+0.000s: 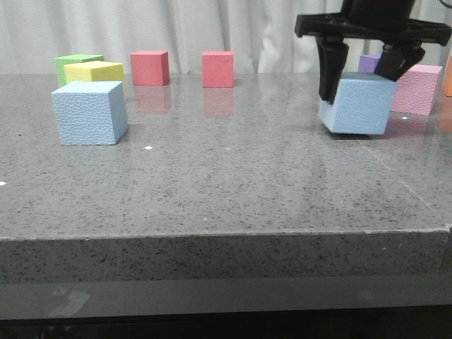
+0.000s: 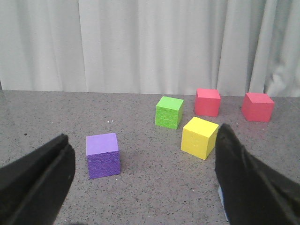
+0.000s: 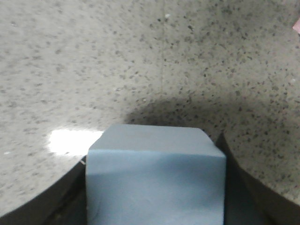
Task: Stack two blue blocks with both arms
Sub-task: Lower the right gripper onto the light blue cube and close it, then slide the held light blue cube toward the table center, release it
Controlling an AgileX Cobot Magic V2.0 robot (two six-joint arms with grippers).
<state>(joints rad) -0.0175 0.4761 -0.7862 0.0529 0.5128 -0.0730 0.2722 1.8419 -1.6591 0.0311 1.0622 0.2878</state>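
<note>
Where right hand (image 1: 361, 70) grips blue block (image 1: 359, 104).

Grey speckled stone table (image 1: 233, 191), polished, with a thick front edge and faint reflections on the far part of its top. Behind, pale pleated curtain (image 1: 212, 28) across the whole back, hanging in soft vertical folds down to the table's far edge. Even, diffuse light; one bright glare patch (image 3: 72, 140) on the stone in the right wrist view. A thin seam in the tabletop toward the right side. Below the table edge, a dim grey band, then dark.
</note>
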